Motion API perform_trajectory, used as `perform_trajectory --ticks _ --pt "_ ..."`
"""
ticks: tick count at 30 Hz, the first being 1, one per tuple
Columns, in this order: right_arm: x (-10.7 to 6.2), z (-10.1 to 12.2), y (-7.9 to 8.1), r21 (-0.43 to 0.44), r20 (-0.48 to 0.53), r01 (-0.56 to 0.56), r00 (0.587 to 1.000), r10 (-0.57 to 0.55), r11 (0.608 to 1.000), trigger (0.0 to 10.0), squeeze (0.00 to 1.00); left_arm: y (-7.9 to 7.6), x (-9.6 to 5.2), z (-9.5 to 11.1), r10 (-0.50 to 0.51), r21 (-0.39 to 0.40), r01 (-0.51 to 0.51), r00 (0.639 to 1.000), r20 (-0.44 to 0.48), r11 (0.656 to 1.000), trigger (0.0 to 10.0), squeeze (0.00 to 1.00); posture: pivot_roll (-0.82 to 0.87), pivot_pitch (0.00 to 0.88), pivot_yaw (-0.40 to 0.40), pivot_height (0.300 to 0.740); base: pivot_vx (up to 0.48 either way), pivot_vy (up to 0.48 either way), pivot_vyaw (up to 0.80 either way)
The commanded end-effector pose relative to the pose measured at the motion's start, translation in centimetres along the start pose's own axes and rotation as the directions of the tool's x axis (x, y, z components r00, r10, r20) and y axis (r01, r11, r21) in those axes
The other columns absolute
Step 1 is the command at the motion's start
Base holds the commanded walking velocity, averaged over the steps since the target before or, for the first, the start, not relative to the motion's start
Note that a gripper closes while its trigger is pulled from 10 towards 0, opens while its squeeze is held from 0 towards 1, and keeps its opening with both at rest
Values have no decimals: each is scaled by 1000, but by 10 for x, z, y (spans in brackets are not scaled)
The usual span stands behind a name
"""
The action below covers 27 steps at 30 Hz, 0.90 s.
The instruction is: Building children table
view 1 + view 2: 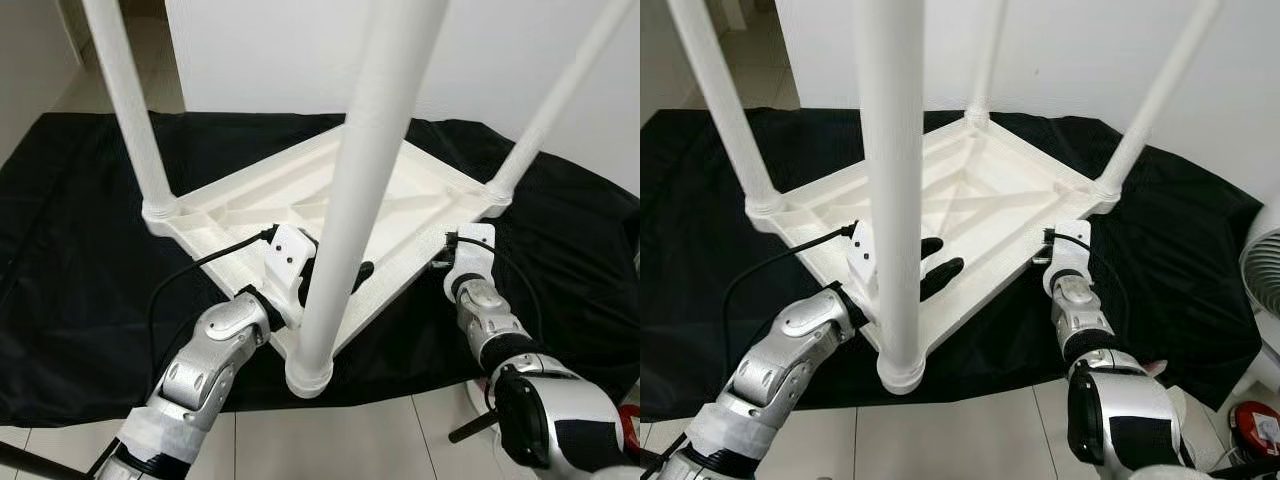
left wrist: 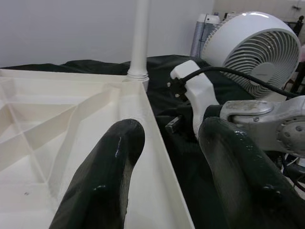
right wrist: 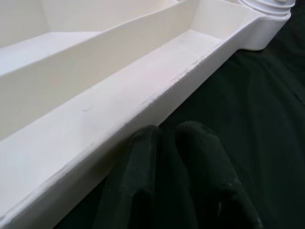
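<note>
Children's table [image 1: 300, 190] inverted on black cloth [image 1: 80, 250], legs up. L gripper [image 1: 938, 262] jaws wide, straddling frame rim; R gripper [image 3: 176, 157] jaws closed, empty, against rim's outer edge.

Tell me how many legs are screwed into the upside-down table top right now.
4. Nearest leg at the corner closest to the robot, left leg at the left corner, right leg at the right corner, far leg at the back corner by the wall.

Soft, even indoor light, bright on the white table [image 1: 330, 190] and wall; the black cloth [image 1: 80, 250] swallows detail. The near leg [image 1: 360, 190] looms, widened by the lens. In the wrist views the left hand [image 2: 167, 176] fingers look soft, perhaps out of focus; faint sheen on them.
</note>
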State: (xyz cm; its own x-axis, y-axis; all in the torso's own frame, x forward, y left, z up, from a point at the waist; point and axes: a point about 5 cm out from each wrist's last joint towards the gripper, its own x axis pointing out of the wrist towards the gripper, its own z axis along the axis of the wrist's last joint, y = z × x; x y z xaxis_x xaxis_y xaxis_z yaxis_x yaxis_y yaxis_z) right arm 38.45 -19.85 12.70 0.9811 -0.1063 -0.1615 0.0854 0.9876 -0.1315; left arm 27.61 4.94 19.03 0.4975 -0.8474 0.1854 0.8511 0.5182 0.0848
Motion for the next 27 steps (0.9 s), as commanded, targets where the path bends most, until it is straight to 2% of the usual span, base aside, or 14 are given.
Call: perform_trajectory --ticks 1,6,10,12,16,22,23,26,27 --pt "0 -1 20 -17 -14 -98 995 98 995 10000 0 -24 2 2 -317 -11 317 948 11 948 10000 0 71 84 -34 740 0 0 0" --pt "1 5 40 -28 -8 -213 977 213 977 10000 0 -30 2 5 -332 -26 332 943 16 943 10000 0 70 87 -29 740 0 0 0" --pt "1 7 46 -49 -7 -248 969 248 967 10000 0 -32 4 6 -334 -34 334 943 18 942 10000 0 69 90 -25 740 0 0 0" --pt "1 9 45 -56 0 -230 973 231 972 10000 0 -33 5 7 -329 -36 329 944 19 944 10000 0 74 92 -31 740 0 0 0" --pt "1 7 30 -17 38 -129 991 130 991 10000 0 -29 7 4 -270 -27 270 963 -2 963 10000 0 84 96 -41 740 0 0 0" --pt "0 4 25 0 52 -110 993 110 994 10000 0 -25 7 2 -239 -23 238 971 -20 971 10000 0 80 99 -42 740 0 0 0" --pt "-4 -2 19 32 82 -93 993 90 995 10000 0 -14 7 -2 -166 -4 166 985 -56 986 10000 0 78 100 -40 740 0 0 0" --pt "-6 -6 14 52 104 -80 992 75 995 10000 0 -6 6 -5 -113 11 114 990 -80 993 10000 0 78 100 -40 740 0 0 0" --pt "-12 -12 6 80 148 -79 987 67 994 10000 0 6 3 -7 -41 34 45 994 -104 998 10000 0 73 103 -35 740 0 0 0"
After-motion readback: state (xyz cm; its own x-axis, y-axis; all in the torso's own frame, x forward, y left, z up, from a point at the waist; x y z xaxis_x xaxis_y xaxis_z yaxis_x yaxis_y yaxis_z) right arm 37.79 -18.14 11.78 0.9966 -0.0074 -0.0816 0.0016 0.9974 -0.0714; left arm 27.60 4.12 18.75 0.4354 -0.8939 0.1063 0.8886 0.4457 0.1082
